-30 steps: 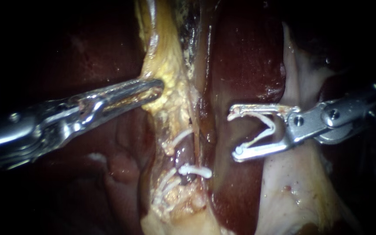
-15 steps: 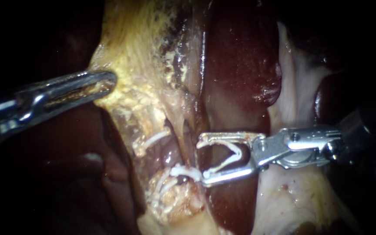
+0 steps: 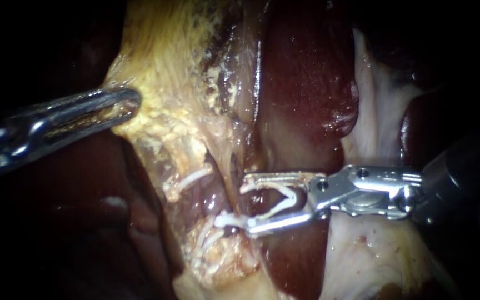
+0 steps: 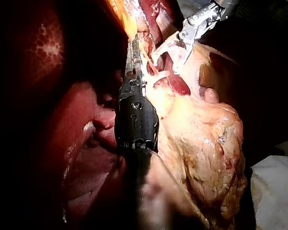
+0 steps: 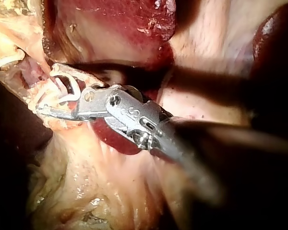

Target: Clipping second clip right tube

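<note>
My right instrument comes in from the right with its jaws spread around a white V-shaped clip that both jaws touch. Its tips lie just right of a dark reddish tube; the lower tip touches a white clip fixed on that tube. Another white clip sits higher on the tube. My left instrument is shut on the edge of yellow fatty tissue, holding it out to the left. In the right wrist view the jaws with the clip reach the tube.
Dark red liver lies behind and under the right instrument's jaws. Pale whitish tissue spreads below its shaft. More white clips sit in the yellow tissue low on the tube. The left wrist view shows the right instrument beyond my left instrument's jaws.
My right instrument has moved down and left from the liver to the tube, its lower tip now at the fixed clip. My left instrument has drawn the yellow tissue further left, spreading it.
</note>
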### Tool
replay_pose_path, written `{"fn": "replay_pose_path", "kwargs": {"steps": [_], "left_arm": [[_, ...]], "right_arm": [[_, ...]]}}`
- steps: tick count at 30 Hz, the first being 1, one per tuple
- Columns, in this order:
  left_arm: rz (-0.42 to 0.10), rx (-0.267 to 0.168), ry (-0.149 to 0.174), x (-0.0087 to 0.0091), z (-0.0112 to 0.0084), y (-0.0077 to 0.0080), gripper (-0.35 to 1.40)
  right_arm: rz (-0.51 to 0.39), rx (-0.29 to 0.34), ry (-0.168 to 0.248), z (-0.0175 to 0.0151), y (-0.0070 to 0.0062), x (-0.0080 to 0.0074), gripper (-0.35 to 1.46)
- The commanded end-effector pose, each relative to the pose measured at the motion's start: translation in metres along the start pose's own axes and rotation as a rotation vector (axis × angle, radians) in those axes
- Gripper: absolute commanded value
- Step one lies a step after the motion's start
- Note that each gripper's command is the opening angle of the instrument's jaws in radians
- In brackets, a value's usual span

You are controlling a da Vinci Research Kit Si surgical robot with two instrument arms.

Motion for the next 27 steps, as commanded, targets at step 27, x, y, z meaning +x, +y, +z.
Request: {"fn": "replay_pose_path", "kwargs": {"steps": [27], "left_arm": [[0.005,0.005,-0.006,0.0,-0.0004,-0.0012,-0.35]], "right_arm": [[0.049,0.013,-0.029,0.0043,0.0016,-0.0014,0.5]]}}
